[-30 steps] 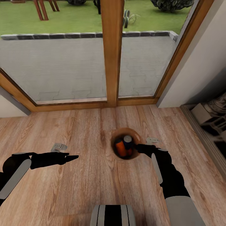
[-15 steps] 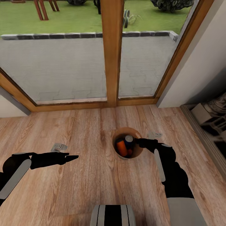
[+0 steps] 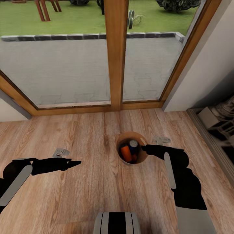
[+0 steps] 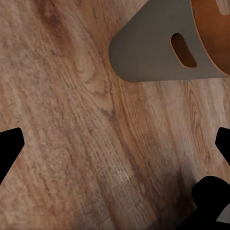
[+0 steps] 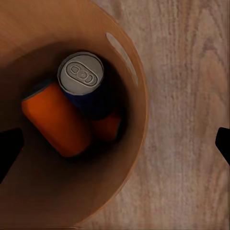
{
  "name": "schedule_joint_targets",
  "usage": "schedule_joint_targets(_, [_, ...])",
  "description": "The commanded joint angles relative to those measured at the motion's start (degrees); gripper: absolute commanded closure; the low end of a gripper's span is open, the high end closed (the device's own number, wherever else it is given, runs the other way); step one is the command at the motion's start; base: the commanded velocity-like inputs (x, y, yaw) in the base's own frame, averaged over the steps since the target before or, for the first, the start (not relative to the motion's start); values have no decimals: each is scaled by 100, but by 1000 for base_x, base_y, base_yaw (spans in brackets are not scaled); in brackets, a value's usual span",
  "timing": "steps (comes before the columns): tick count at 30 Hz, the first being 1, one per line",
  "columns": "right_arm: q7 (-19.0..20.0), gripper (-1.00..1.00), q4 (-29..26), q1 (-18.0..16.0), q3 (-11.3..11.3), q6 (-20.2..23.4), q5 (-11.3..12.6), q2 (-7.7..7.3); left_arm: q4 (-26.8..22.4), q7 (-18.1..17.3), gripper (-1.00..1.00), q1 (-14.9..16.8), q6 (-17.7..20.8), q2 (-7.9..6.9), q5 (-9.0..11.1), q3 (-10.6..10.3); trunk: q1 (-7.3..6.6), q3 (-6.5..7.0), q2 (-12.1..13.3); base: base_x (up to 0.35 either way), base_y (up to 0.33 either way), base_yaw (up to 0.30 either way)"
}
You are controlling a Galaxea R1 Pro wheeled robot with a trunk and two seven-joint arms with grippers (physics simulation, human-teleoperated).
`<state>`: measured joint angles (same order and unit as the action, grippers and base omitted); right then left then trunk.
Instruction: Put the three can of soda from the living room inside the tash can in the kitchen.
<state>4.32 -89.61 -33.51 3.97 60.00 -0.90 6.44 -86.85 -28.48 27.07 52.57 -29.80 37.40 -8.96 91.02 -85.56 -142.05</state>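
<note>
The tash can (image 3: 125, 159) stands upright on the plank floor (image 3: 81, 195), at the 6 o'clock side of the glass door's wooden centre post (image 3: 116, 55). Inside it lie all three cans: a dark blue can (image 5: 85, 85) upright with its grey top showing, a large orange can (image 5: 57, 120) tilted against it, and a second orange can (image 5: 108, 127) partly hidden beneath.

The right hand (image 3: 145, 149) hovers at the bucket's 3 o'clock rim, released and empty. The left hand (image 3: 76, 163) is at 9 o'clock, well apart from the bucket, fingers spread, grasping nothing.
</note>
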Motion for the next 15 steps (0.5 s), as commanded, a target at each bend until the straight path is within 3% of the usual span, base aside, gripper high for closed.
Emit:
schedule_joint_targets(1, [0, -100, -7, 15, 1, 0, 1, -1, 0, -2, -100, 0, 0, 0, -1, 0, 0, 0, 0, 0, 0, 0])
schedule_joint_targets(7, [6, -100, -29, 335, 7, 0, 1, -7, 1, -6, -100, 0, 1, 0, 1, 0, 0, 0, 0, 0, 0, 0])
schedule_joint_targets(15, [13, -100, -30, 442, 7, 0, 2, -11, 1, -8, -100, 0, 7, 0, 4, 0, 0, 0, 0, 0, 0, 0])
